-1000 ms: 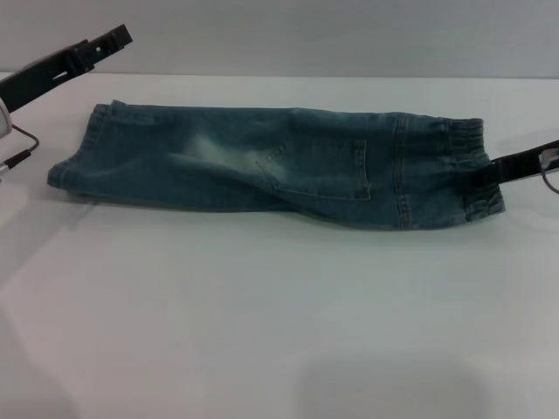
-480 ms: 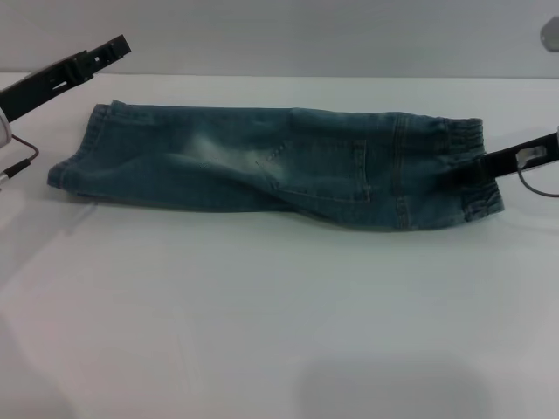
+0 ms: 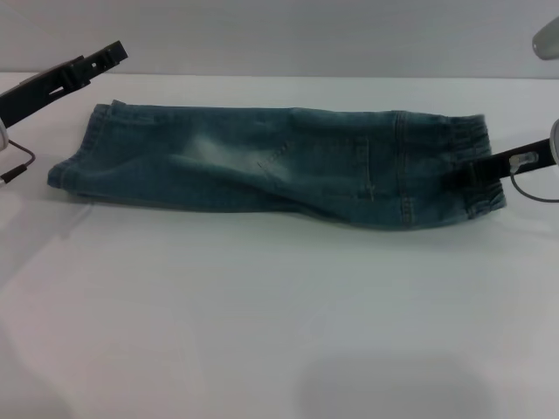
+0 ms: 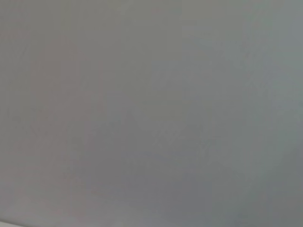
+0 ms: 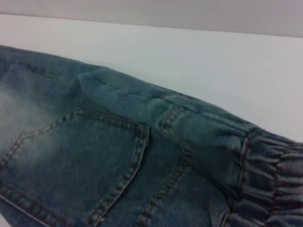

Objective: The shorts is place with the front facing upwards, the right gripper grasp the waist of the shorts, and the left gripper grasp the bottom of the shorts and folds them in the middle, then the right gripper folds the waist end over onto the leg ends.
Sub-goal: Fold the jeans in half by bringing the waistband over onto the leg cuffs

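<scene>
The shorts lie folded lengthwise into one long strip on the white table. The leg ends point left and the waist points right. My right gripper reaches in from the right edge, its black finger lying over the ruffled waistband, closing on it. The right wrist view shows the shorts close up, with a stitched pocket and the gathered waist. My left gripper hangs raised at the far left, apart from the denim. Only flat grey shows in the left wrist view.
Bare white tabletop stretches in front of the shorts down to the near edge. A grey wall runs behind the table's far edge. A thin cable loops off the left arm.
My right gripper pushed onto the waistband, its jaws closing. The left gripper drifted a little to the left.
</scene>
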Robot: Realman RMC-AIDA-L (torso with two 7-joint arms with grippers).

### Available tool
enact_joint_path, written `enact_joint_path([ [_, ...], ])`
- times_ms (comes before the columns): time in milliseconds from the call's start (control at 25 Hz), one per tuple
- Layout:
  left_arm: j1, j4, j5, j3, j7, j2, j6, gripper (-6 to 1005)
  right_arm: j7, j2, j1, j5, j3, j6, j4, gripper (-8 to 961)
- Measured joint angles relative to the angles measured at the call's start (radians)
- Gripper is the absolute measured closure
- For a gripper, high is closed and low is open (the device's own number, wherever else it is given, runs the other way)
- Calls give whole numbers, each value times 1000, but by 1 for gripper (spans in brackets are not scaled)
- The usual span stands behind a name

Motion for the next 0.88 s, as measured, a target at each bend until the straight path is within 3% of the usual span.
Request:
enact_joint_path([
  [80, 0, 0, 0, 2, 5, 0, 0, 165, 0, 0, -8, 8, -2, -8, -17, 612],
  [160, -3, 0, 0, 30, 16, -1, -1, 165, 0, 0, -18, 22, -3, -26, -41, 816],
  [520, -50, -14, -31, 153, 44, -13, -10, 166, 34, -6, -26, 47, 5, -246, -265, 880],
  [880, -119, -74, -158, 415, 107, -17, -152, 173, 129, -10, 35, 49, -1, -429, -506, 883],
])
